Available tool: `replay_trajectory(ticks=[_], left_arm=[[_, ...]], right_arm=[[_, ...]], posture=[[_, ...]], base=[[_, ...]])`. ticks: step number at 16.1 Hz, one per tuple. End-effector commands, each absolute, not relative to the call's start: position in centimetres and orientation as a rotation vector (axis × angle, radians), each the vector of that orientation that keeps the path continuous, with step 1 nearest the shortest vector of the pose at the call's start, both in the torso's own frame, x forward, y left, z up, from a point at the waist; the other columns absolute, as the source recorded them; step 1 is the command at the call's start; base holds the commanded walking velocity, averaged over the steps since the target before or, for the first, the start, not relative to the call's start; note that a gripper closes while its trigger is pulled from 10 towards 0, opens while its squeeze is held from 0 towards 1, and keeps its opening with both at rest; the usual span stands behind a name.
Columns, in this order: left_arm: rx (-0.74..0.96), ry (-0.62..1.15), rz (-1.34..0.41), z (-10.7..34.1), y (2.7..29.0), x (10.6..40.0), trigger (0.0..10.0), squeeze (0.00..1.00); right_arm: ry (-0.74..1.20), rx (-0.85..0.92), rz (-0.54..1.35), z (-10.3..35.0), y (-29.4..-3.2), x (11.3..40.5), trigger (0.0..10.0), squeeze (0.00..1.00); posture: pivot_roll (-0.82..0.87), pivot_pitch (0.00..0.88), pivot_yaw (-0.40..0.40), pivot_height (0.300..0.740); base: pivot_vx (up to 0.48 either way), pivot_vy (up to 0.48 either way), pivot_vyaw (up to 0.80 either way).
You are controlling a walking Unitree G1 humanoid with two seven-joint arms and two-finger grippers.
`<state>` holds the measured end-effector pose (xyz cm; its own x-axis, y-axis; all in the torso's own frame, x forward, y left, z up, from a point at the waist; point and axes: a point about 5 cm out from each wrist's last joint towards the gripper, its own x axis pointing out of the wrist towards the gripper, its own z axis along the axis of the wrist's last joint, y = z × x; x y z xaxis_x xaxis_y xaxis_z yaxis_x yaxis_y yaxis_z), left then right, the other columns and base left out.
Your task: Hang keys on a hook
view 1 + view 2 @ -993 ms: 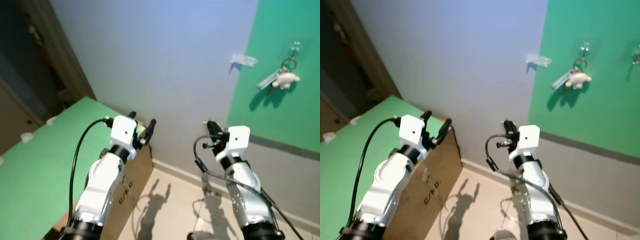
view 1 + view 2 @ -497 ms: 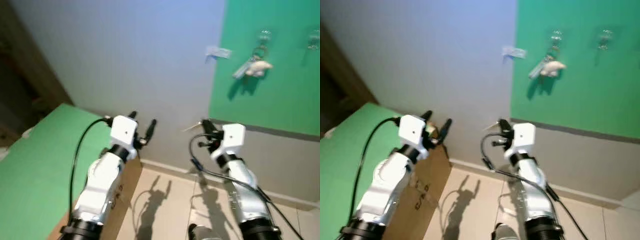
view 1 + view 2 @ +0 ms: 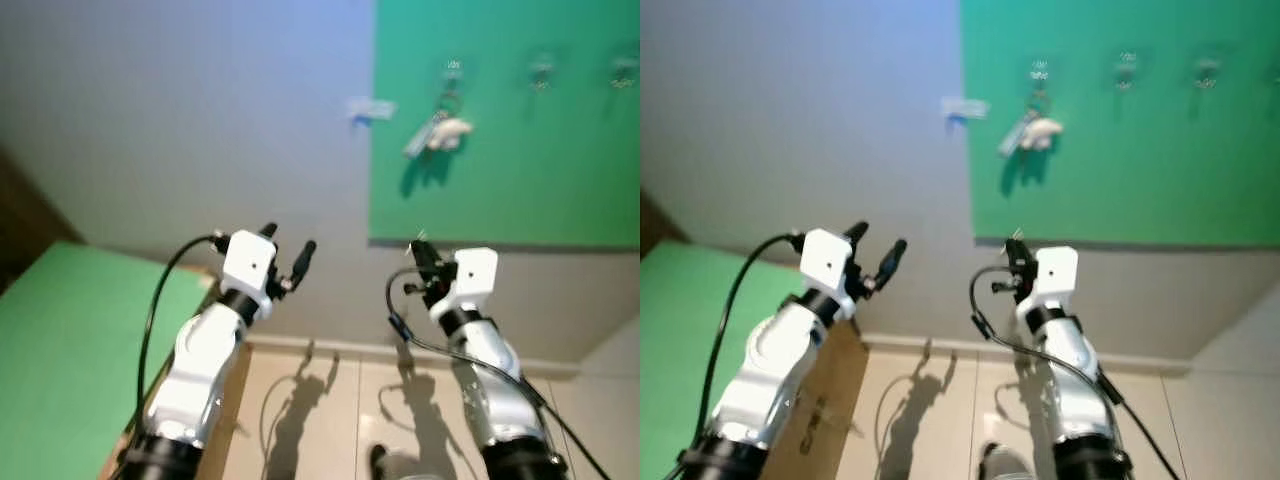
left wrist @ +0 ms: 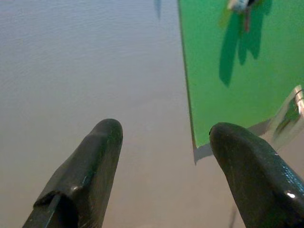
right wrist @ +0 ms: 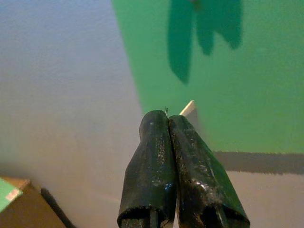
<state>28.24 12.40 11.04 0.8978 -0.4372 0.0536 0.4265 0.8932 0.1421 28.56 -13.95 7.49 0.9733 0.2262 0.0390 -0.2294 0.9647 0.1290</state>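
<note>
Keys (image 3: pixel 436 133) were seen hung on a hook (image 3: pixel 453 69) of the green panel (image 3: pixel 560 160), the leftmost one. The right gripper (image 3: pixel 417 245), fingers pressed shut on a thin, light-coloured object, was raised below them; the left gripper (image 3: pixel 287 254) was held open and empty, presumably in readiness.

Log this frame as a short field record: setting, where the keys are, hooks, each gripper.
setting: grey wall with a green panel
keys: bunch with a white charm hanging on the leftmost hook
other hooks: three more along the panel
left gripper: raised, fingers apart, nothing between them
right gripper: raised below the panel, fingers pressed together
</note>
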Motion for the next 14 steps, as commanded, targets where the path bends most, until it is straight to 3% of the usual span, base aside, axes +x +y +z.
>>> replay_trajectory(ticks=[1, 9, 14], left_arm=[[0.137, -0.089, -0.457, 11.06, 12.43, 28.30, 10.0, 0.00], [0.142, -0.100, -0.474, 11.25, 12.30, 28.50, 10.0, 0.00], [0.149, -0.100, -0.429, 11.09, 12.41, 28.53, 10.0, 0.00]], right_arm=[[-0.021, 0.131, 0.234, 7.34, -13.87, 28.47, 0.0, 0.00], [-0.017, 0.099, 0.237, 7.27, -14.02, 28.61, 0.0, 0.00], [-0.012, 0.093, 0.233, 7.28, -14.15, 28.78, 0.0, 0.00]], posture=[[-0.21, 0.010, 0.132, 0.736], [-0.21, 0.000, 0.129, 0.736], [-0.21, 0.007, 0.128, 0.736]], base=[[0.000, 0.000, -0.77], [0.000, 0.000, -0.74], [0.000, 0.000, 0.00]])
